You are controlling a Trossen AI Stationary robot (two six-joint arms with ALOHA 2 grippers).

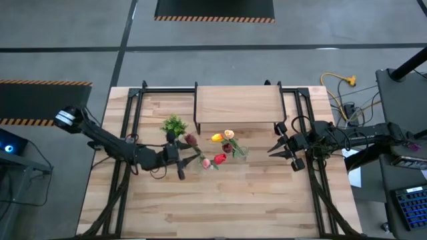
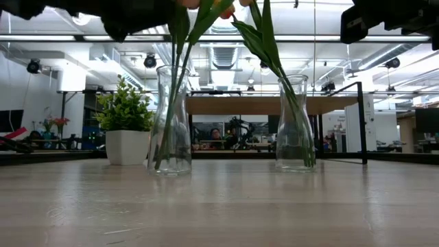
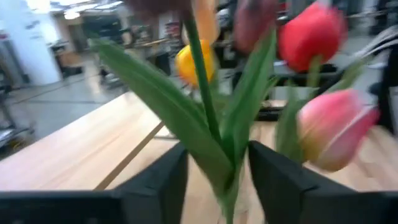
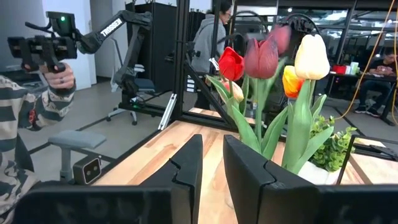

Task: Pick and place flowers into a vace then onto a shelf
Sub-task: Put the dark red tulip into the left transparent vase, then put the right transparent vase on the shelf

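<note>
On your plank tabletop [image 1: 220,200] the flowers [image 1: 220,150] already stand in two vases, the left gripper [image 1: 181,160] straddling a stem, the right gripper [image 1: 283,148] nearly closed, empty nearby; shelf [image 1: 237,107] placement remains.

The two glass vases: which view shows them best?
The low view: both vases stand side by side, whole, stems visible through the glass. The high view shows mostly the flowers over them; the wrist views show tulip heads and leaves, hardly any glass.
</note>
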